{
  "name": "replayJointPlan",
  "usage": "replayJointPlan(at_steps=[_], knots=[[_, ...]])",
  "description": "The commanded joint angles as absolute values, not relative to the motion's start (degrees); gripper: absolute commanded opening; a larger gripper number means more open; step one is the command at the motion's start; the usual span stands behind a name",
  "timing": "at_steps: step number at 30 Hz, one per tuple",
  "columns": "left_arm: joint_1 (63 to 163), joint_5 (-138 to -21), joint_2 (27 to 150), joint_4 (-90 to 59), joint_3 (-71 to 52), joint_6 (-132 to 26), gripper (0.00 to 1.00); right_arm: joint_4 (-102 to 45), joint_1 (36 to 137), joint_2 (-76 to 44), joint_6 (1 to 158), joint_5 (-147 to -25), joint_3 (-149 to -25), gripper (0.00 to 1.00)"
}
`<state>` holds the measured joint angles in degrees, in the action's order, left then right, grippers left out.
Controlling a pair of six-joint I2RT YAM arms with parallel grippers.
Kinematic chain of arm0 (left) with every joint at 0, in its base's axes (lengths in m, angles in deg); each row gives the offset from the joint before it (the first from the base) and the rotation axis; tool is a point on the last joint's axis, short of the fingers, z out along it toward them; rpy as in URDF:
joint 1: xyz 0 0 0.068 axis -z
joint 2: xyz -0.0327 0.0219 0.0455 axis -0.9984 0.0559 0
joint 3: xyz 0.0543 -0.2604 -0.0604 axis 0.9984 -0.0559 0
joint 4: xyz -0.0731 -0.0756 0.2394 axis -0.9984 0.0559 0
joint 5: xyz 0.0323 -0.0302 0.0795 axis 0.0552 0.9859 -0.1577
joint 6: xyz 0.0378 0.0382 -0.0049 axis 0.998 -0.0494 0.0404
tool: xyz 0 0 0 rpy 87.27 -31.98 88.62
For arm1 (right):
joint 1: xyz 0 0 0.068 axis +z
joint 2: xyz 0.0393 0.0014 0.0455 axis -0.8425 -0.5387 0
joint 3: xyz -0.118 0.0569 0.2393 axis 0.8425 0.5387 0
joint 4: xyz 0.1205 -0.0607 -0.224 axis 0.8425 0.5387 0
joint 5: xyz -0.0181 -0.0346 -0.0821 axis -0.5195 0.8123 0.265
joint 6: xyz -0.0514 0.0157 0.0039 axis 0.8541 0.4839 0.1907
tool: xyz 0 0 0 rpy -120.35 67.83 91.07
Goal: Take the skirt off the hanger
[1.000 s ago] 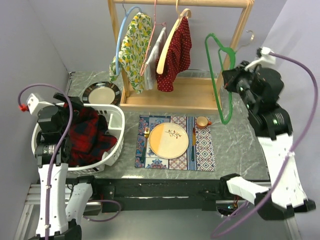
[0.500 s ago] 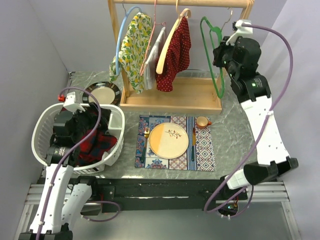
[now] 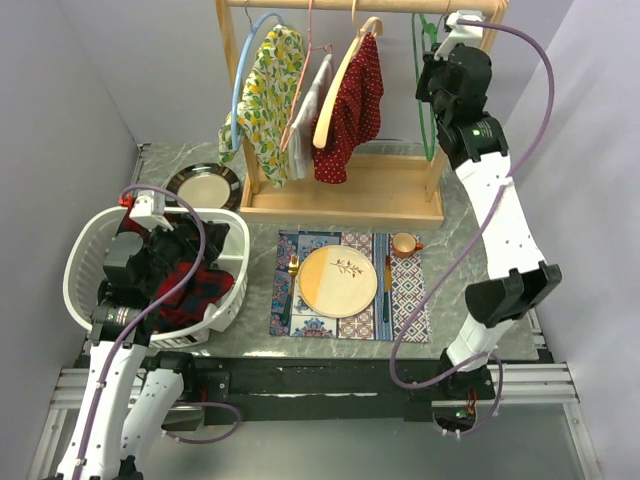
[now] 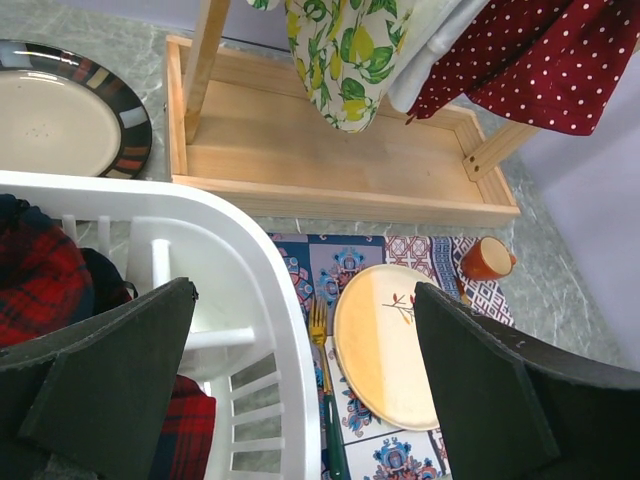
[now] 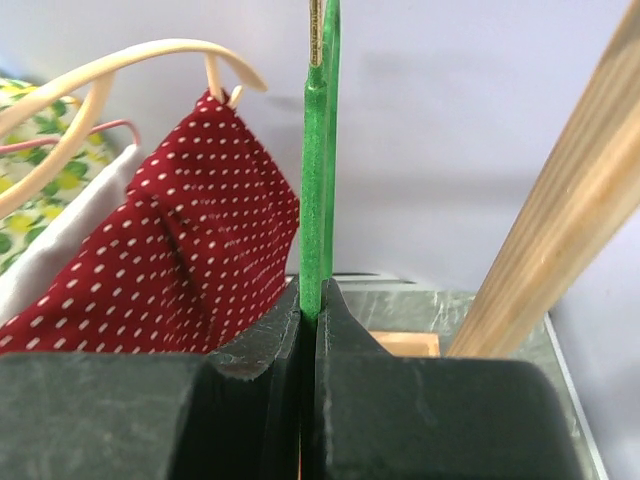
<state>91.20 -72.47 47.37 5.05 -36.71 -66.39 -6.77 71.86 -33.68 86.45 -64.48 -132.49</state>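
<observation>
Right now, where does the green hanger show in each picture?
Top external: green hanger upper right, at the wooden rack's right end.
Left wrist: not in it.
Right wrist: centre, upright, pinched between the jaws.
Shared landmark: the red polka-dot garment, in all three.

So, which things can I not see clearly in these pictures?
- Hook of the green hanger: right wrist view, cut off by the top edge; top view, behind the right hand.
- Part of the plaid skirt in the basket: top view, under the left arm.
</observation>
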Motion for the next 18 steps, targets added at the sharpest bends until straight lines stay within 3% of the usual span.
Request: replayJointPlan(at_steps=[1, 18], knots=[[91.4, -72.4, 46.7, 3.4, -36.7, -65.2, 0.97, -13.7, 71.1, -36.4, 88.1, -61.5, -137.0, 0.0], [91.4, -75.8, 46.2, 3.4, -37.4, -65.2, 0.97, -7.3, 69.8, -39.2, 83.3, -63.3, -139.1, 0.03]])
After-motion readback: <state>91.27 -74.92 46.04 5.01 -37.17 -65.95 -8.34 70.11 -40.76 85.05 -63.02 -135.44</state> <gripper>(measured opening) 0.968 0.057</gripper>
